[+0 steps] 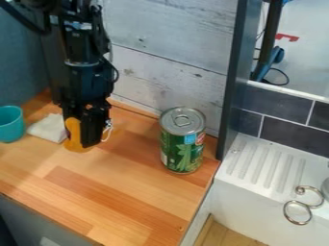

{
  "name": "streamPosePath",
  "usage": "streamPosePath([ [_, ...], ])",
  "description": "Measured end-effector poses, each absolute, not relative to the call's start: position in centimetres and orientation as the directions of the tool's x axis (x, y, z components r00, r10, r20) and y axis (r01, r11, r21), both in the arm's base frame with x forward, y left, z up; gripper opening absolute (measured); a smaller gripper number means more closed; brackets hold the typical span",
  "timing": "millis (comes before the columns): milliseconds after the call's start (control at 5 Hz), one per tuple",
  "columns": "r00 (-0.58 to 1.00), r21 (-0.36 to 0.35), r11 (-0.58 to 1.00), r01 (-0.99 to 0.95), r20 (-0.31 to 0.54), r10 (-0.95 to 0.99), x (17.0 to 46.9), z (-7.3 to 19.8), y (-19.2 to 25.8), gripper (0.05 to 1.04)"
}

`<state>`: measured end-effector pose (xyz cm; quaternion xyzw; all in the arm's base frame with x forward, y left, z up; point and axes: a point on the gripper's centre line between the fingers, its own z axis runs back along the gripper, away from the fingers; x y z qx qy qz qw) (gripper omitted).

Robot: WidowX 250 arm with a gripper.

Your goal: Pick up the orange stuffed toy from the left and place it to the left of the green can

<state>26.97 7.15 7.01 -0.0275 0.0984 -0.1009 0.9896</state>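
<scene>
The black gripper [87, 137] hangs low over the left part of the wooden counter, pointing down. Right at its lower end is a yellow-orange object [75, 136], partly covered by the gripper's dark parts; whether it is held or only stands behind cannot be made out. A white folded cloth [47, 128] lies just left of the object, and a teal cup [9, 124] stands at the left edge of the view. Upright to the right of the gripper, apart from it, is a green tin can [183, 141] with a silver pull-tab lid.
A pale plank wall [168, 62] rises behind the wooden counter [122, 180]. A dark upright post [233, 91] stands behind the can's right side. Past the counter's right edge is a white sink unit [247, 190] with a ridged drainer and curled metal rings [297, 213].
</scene>
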Motion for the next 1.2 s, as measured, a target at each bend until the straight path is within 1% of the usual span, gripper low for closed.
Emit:
streamPosePath([
  [200, 0.988, -0.018, 0.991, 0.135, -0.077, -0.136, 28.3, 5.7, 7.6, 0.498],
  [400, 0.994, 0.004, 0.994, 0.108, -0.028, -0.108, 29.3, 5.1, 7.8, 0.498],
  [600, 1.0, 0.027, 0.999, 0.025, 0.013, -0.025, 30.2, 4.1, 8.1, 0.499],
  [800, 0.995, 0.047, 0.999, 0.028, -0.101, -0.023, 30.7, 2.3, 7.8, 0.499],
  [1000, 0.993, 0.045, 0.998, 0.032, -0.116, -0.027, 31.0, 1.9, 7.6, 0.574],
  [1200, 0.992, 0.02, 0.999, 0.035, -0.119, -0.032, 30.9, 2.0, 7.2, 0.877],
])
